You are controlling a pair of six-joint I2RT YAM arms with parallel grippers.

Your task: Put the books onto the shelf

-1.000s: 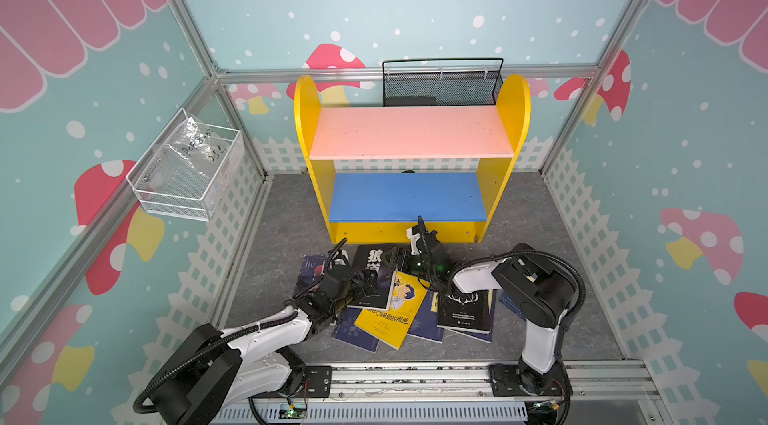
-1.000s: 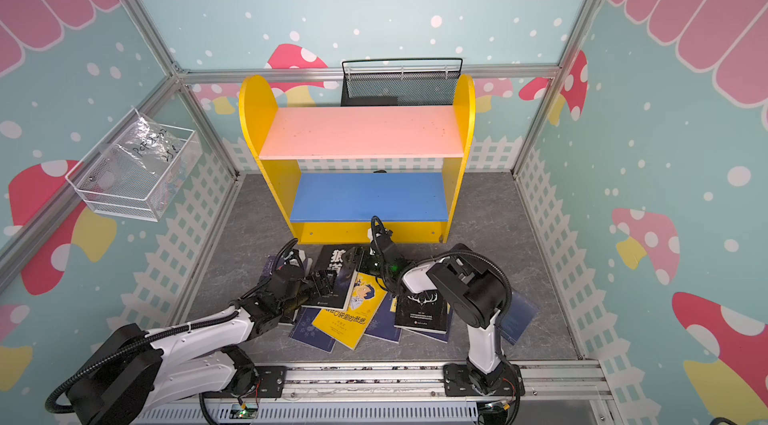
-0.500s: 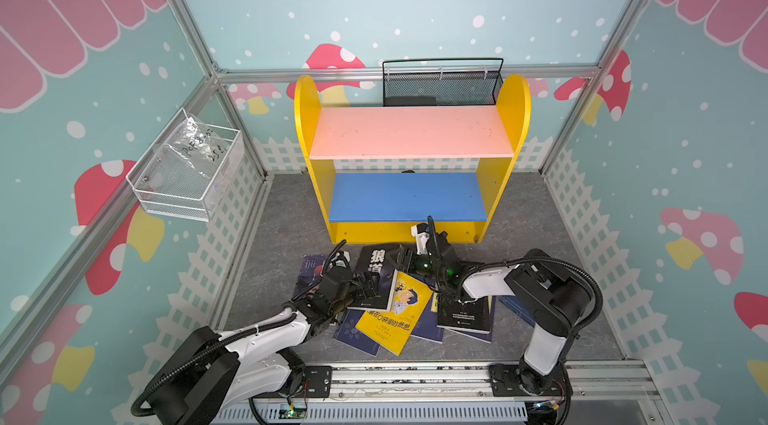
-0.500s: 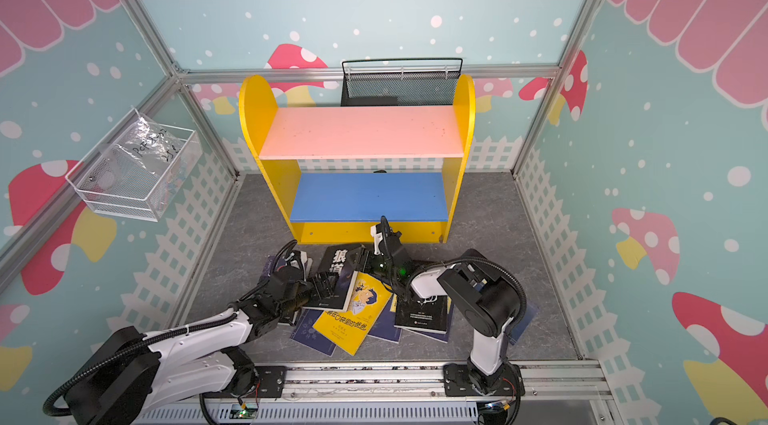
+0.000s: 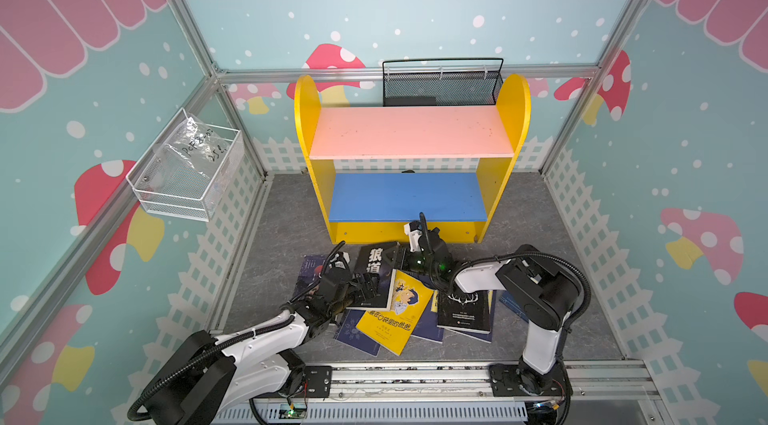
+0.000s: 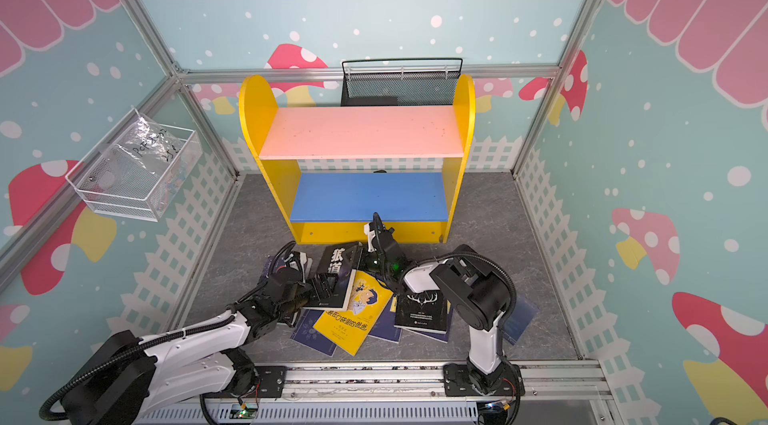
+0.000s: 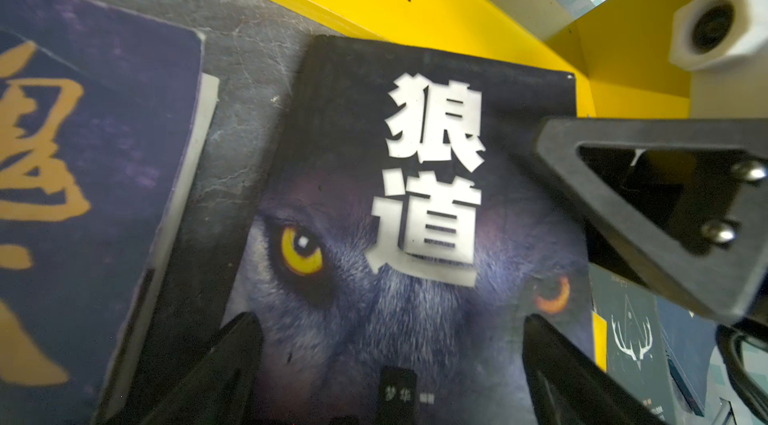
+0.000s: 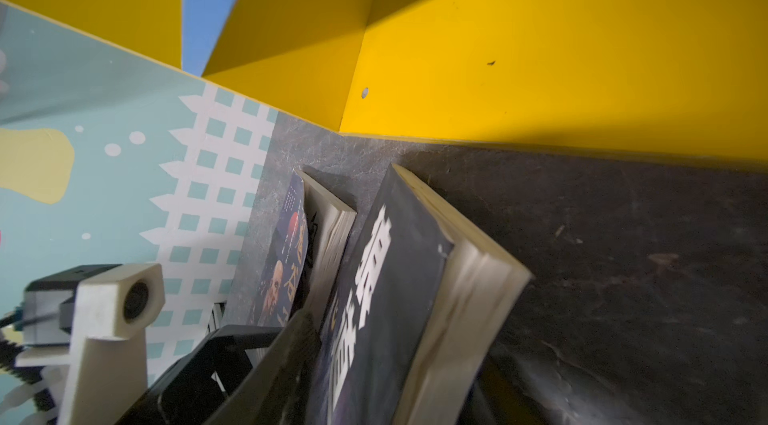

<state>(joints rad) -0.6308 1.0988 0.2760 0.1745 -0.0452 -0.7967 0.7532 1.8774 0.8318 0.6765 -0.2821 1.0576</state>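
Both shelf boards are bare: pink upper board, blue lower board. All the books are in a loose pile on the floor in front of it. Target looks like the wolf book, lying flat on top at the shelf end of the pile. Its far short edge sits just beside the yellow base panel, and its long axis runs roughly from the shelf back toward the rail, slightly skewed. Right gripper is at the book's far right corner, on the page-edge side. The right wrist view has that edge between the jaws and one finger against the cover; the jaws are partly drawn in, and I can't tell whether they actually bite. Left gripper is spread wide, hovering over the near end of the cover, holding nothing. The right arm is nearer the shelf side, so my guess is it does the lift. The lower board is straight ahead along the book's long axis. Yellow cartoon book lies under the wolf book's near right corner and may drag.
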